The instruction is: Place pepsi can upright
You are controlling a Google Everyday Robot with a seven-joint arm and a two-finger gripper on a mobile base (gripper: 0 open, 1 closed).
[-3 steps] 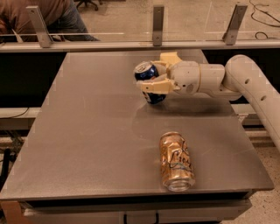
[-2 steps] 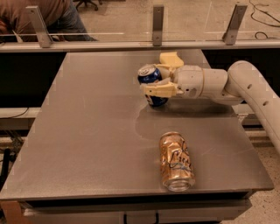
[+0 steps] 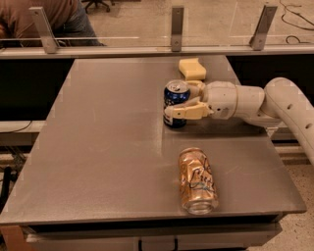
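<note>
The pepsi can (image 3: 175, 96) is dark blue with a silver top. It stands upright right of the middle of the grey table (image 3: 98, 147), with its base on or just at the surface. My gripper (image 3: 179, 101) reaches in from the right on a white arm. Its tan fingers (image 3: 189, 112) sit on the near and far sides of the can and are opening.
A gold-bronze can (image 3: 197, 180) lies on its side near the table's front edge. A yellow sponge (image 3: 192, 67) sits at the back, just behind the gripper. A rail with metal posts (image 3: 177, 22) runs along the far edge. A person (image 3: 39, 14) is behind it at the far left.
The gripper has carried the pepsi can a little right and towards the front. The can has turned from tilted to upright and come down to the table.
</note>
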